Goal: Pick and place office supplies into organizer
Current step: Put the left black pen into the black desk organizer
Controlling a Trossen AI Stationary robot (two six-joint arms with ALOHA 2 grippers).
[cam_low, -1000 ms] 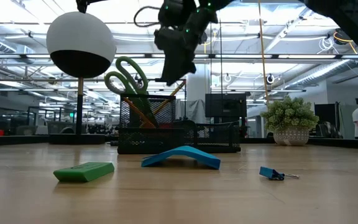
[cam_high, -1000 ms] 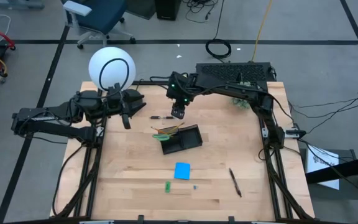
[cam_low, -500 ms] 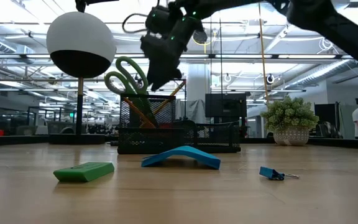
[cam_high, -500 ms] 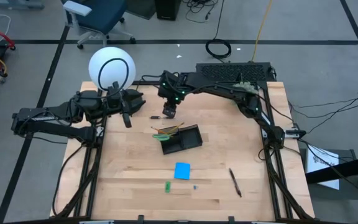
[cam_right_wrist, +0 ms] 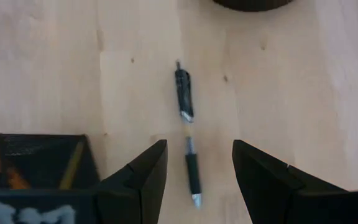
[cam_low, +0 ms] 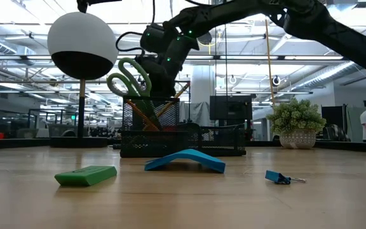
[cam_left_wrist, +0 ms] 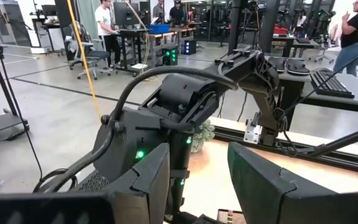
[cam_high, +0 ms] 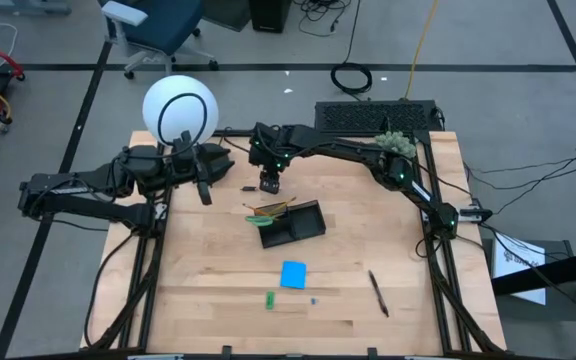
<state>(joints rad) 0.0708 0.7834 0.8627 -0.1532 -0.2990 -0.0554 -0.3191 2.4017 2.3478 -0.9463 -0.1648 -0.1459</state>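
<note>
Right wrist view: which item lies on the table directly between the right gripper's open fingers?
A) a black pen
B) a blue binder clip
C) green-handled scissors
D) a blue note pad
A: the right gripper hangs open over a black pen lying on the bare wood, with a corner of the organizer beside it.

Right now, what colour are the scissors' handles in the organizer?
Green. The scissors stand handles-up in the black organizer, shown best in the low view.
</note>
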